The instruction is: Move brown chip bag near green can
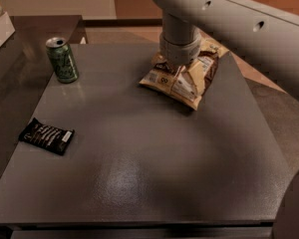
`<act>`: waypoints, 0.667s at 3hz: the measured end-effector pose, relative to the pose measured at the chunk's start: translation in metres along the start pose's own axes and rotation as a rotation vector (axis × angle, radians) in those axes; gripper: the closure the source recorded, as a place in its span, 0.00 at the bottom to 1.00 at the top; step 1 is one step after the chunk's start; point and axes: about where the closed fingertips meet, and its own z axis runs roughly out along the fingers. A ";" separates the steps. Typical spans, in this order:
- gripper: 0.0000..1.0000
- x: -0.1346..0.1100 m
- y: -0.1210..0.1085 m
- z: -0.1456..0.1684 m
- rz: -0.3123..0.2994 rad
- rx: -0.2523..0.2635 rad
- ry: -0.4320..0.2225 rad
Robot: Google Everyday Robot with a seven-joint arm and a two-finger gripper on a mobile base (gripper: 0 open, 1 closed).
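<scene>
The gripper (175, 66) is down over the far right part of the table (149, 178), at the bag's (192, 81) upper left end. The wrist above it hides its tip, so I cannot tell whether it is spread, closed or pinching the bag. It seems to touch the bag's top, though the contact itself is hidden.

The arm (234, 19) comes in from the upper right as a pale, thick tube and turns straight down to the wrist.

The bag lies flat on the table, crumpled. One corner points toward the near right and its pale label panel faces up. Its far end is partly hidden behind the wrist.

The can (63, 59) stands upright near the table's far left corner, top open to view. It is well apart from the bag, with bare table top between them.

A black packet (46, 136) lies flat by the left edge, nearer the camera than the can and apart from both other things.

The table top is dark grey, with a dull sheen near the front middle. A lower dark surface (20, 39) runs along its left side.
</scene>
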 end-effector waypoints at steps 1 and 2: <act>0.41 -0.006 0.004 0.004 -0.013 -0.023 0.002; 0.64 -0.011 0.003 -0.002 -0.018 -0.022 0.001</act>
